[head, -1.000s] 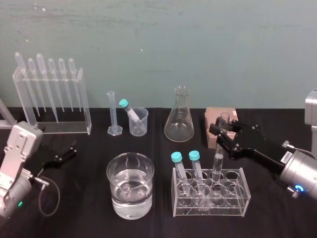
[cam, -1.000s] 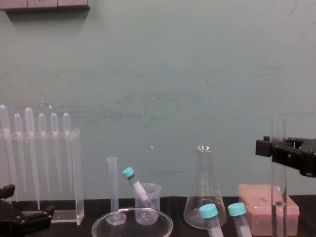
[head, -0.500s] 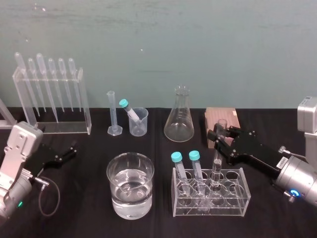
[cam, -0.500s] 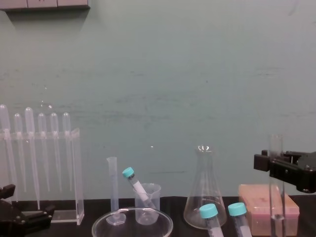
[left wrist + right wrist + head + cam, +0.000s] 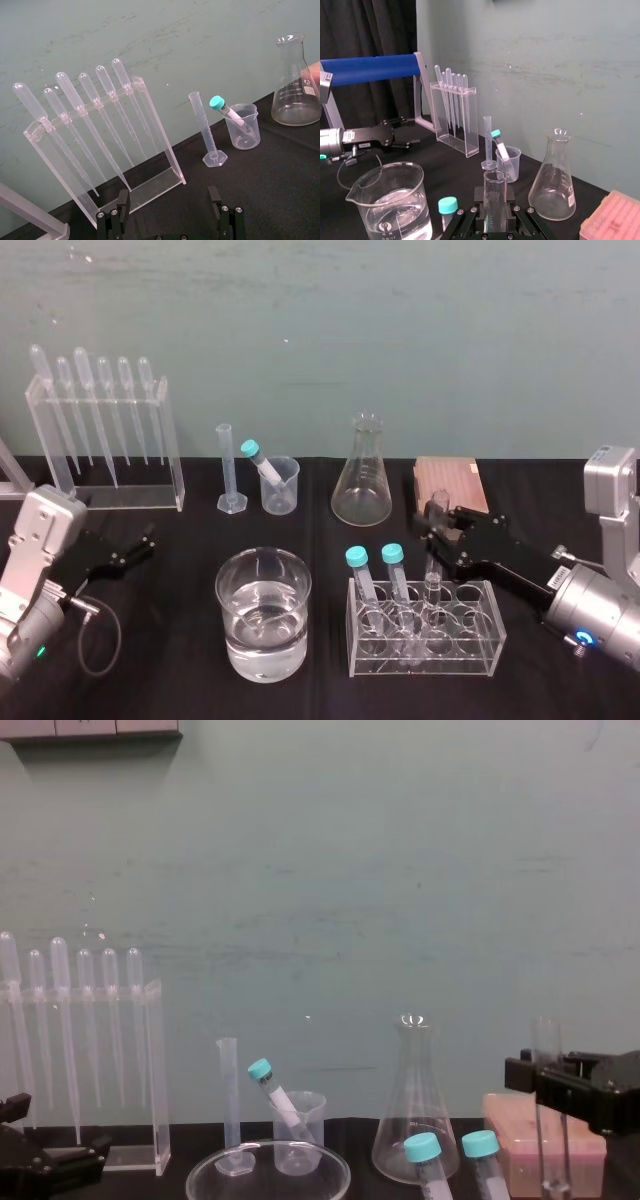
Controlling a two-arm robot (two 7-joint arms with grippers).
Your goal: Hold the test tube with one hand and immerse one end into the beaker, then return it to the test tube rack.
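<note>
Right hand is clamped on the test tube just below its rim. The tube stands upright, its lower end down inside the test tube rack, in the hole next to the two teal-capped tubes. The rack sits toward the front edge of the table, right of the middle. The beaker, part full of clear liquid, stands just beside it, toward the left edge. Left hand lies by the left edge, fingers spread, gripping nothing.
</note>
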